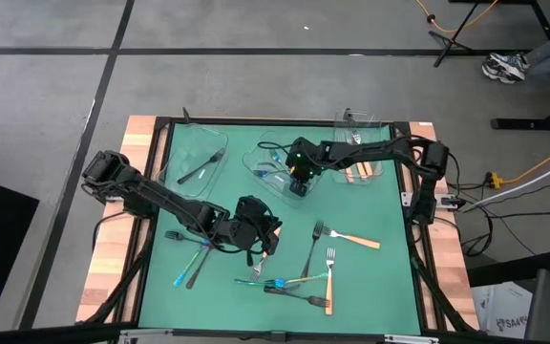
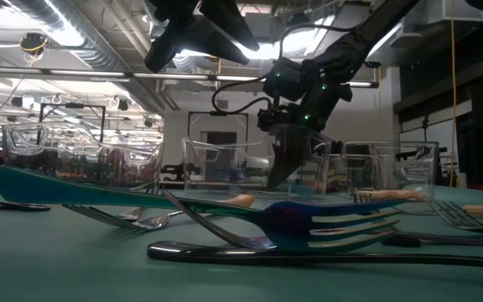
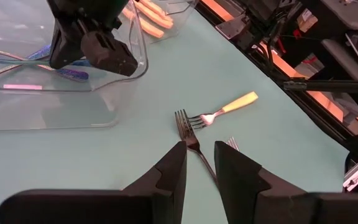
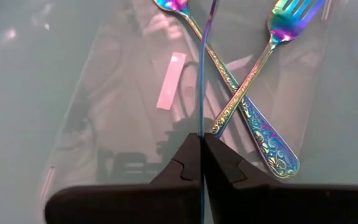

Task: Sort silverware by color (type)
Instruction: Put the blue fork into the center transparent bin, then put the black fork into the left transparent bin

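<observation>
Green matting covers the bench (image 1: 380, 277). Over the middle clear tray (image 1: 261, 158), the right end effector (image 4: 202, 140) is pressed together on a thin iridescent utensil (image 4: 204, 62) above two iridescent pieces (image 4: 253, 118). Nearer the front, the left end effector (image 3: 199, 155) stands part open high above the mat.

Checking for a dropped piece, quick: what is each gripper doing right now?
Left gripper: open, empty, held high above the mat.
Right gripper: shut on a thin iridescent utensil over the middle tray.
</observation>
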Robot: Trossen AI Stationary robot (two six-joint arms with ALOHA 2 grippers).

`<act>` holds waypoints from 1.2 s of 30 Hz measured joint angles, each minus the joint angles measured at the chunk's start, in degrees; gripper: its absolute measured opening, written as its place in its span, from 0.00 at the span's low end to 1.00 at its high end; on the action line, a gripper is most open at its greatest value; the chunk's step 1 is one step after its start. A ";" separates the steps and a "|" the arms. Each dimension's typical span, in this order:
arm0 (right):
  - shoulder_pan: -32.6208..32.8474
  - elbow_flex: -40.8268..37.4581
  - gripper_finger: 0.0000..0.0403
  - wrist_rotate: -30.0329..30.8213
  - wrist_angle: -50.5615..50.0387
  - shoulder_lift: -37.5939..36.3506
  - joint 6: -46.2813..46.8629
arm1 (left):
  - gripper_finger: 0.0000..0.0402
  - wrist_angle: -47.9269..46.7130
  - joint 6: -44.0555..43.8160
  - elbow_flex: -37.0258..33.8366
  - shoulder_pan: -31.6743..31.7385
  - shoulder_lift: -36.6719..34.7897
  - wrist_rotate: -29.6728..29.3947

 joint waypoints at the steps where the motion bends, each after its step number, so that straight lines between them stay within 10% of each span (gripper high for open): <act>1: 0.00 0.00 0.00 0.19 0.04 0.06 0.02 | 0.19 0.00 0.01 0.00 0.00 0.00 -0.01; 20: 0.00 -0.20 0.01 3.00 1.98 0.35 0.35 | 0.19 -0.01 0.01 0.00 0.01 0.00 0.01; 36: 0.00 -0.26 0.20 3.24 2.66 0.35 0.39 | 0.19 -0.02 -0.07 0.00 0.01 0.00 0.01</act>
